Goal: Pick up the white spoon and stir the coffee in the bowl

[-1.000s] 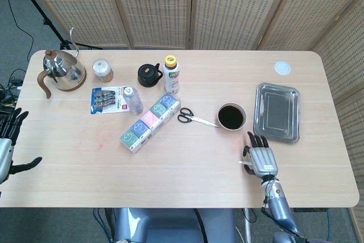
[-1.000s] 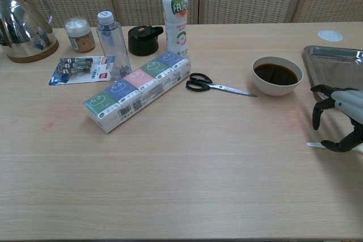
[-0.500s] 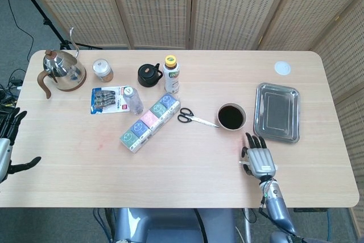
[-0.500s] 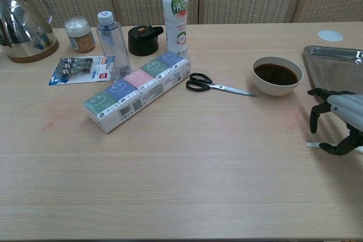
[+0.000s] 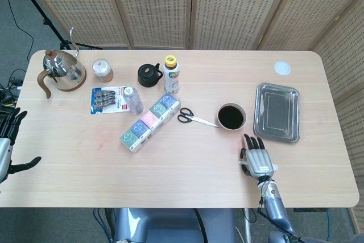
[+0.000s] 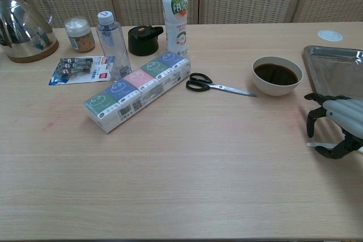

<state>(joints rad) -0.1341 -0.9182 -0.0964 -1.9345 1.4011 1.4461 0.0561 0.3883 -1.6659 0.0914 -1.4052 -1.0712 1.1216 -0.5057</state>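
Near the worktop's front edge, the right hand curls over the white spoon, apparently not gripping it yet. Lifting and stirring the bowl remain.

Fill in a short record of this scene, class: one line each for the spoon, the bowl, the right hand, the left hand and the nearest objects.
spoon: white spoon lies flat on the table, mostly hidden under the right hand
bowl: white bowl with dark coffee, upright, nothing in it
right hand: right hand arched over the spoon, fingers apart; whether it touches is unclear
left hand: left hand at the table's left edge, holding nothing
nearby: scissors left of the bowl; metal tray on its right
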